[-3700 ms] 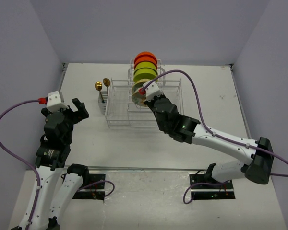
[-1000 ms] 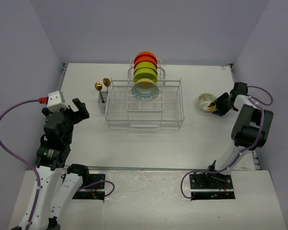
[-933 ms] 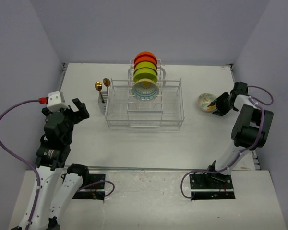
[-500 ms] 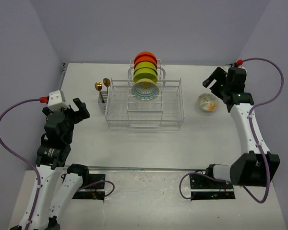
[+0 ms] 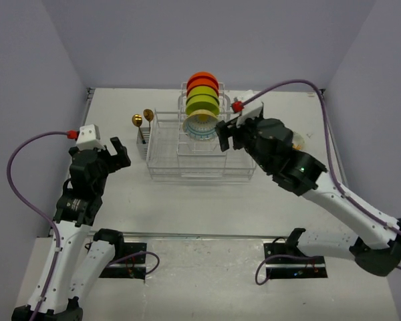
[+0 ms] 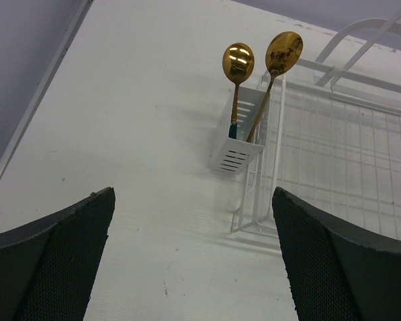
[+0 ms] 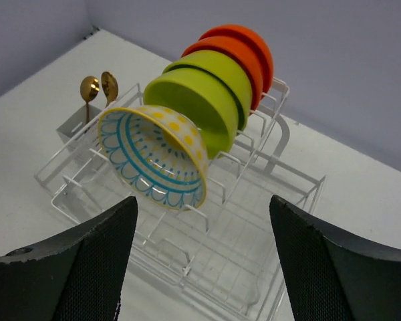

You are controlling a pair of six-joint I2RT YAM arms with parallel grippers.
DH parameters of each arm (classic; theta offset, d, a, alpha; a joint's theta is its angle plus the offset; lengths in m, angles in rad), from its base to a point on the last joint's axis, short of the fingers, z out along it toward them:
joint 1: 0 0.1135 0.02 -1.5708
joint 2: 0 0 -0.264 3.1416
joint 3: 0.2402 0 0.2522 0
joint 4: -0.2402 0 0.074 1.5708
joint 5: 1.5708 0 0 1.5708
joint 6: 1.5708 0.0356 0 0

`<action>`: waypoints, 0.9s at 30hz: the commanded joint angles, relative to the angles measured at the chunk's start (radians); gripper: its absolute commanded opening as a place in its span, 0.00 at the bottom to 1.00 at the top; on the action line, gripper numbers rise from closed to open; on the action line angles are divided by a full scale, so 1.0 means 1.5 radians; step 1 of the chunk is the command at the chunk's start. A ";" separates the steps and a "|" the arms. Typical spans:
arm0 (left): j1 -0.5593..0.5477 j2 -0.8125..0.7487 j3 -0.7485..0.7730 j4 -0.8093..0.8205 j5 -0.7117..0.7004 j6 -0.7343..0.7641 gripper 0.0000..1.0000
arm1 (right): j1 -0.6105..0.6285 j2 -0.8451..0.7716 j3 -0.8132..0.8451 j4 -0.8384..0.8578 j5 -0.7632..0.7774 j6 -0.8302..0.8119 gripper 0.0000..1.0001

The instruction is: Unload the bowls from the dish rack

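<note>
The white wire dish rack [image 5: 164, 155] stands mid-table with a row of bowls on edge. From the back there are two orange-red bowls [image 5: 202, 79], two lime-green ones [image 5: 202, 101] and a pale patterned one [image 5: 202, 126] in front. My right gripper [image 5: 230, 134] hovers open and empty over the rack's right side. In the right wrist view the patterned bowl [image 7: 154, 157], green bowls [image 7: 197, 100] and orange bowls [image 7: 244, 47] lie ahead of the right gripper [image 7: 202, 200]. My left gripper [image 5: 115, 152] hangs open left of the rack.
Two gold spoons [image 6: 237, 63] stand in a small white caddy [image 6: 239, 144] on the rack's left end [image 6: 334, 154]. A sliver of another pale bowl [image 5: 298, 139] shows on the table behind my right arm. Grey walls enclose the table.
My right arm has swung from the far right, where a patterned bowl was left on the table, back over the rack. The left arm has shifted slightly right.
</note>
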 commanded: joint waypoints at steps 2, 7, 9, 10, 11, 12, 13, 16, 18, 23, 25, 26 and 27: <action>0.007 -0.021 -0.008 0.018 0.028 0.004 1.00 | 0.088 0.146 0.077 -0.001 0.214 -0.164 0.80; 0.007 -0.026 -0.011 0.023 0.039 0.007 1.00 | 0.111 0.243 0.126 0.009 0.305 -0.192 0.79; 0.007 -0.025 -0.011 0.023 0.043 0.007 1.00 | 0.110 0.252 0.130 0.020 0.318 -0.196 0.78; 0.007 -0.024 -0.012 0.024 0.046 0.008 1.00 | 0.110 0.255 0.132 0.025 0.324 -0.198 0.78; 0.007 -0.024 -0.011 0.024 0.047 0.008 1.00 | 0.110 0.256 0.134 0.026 0.325 -0.198 0.78; 0.007 -0.024 -0.013 0.024 0.047 0.008 1.00 | 0.110 0.256 0.136 0.024 0.323 -0.197 0.78; 0.007 -0.024 -0.013 0.025 0.048 0.008 1.00 | 0.110 0.258 0.138 0.020 0.322 -0.197 0.78; 0.007 -0.026 -0.012 0.026 0.048 0.008 1.00 | 0.111 0.262 0.154 -0.004 0.318 -0.186 0.77; 0.007 -0.027 -0.013 0.025 0.048 0.008 1.00 | 0.112 0.257 0.157 -0.010 0.312 -0.180 0.77; 0.007 -0.024 -0.013 0.026 0.049 0.008 1.00 | 0.111 0.249 0.149 0.019 0.284 -0.191 0.66; 0.007 -0.026 -0.012 0.026 0.049 0.008 1.00 | 0.110 0.259 0.151 0.030 0.283 -0.202 0.62; 0.007 -0.026 -0.013 0.026 0.049 0.008 1.00 | 0.110 0.267 0.160 0.030 0.286 -0.208 0.61; 0.007 -0.026 -0.013 0.026 0.049 0.008 1.00 | 0.108 0.282 0.164 0.031 0.294 -0.219 0.59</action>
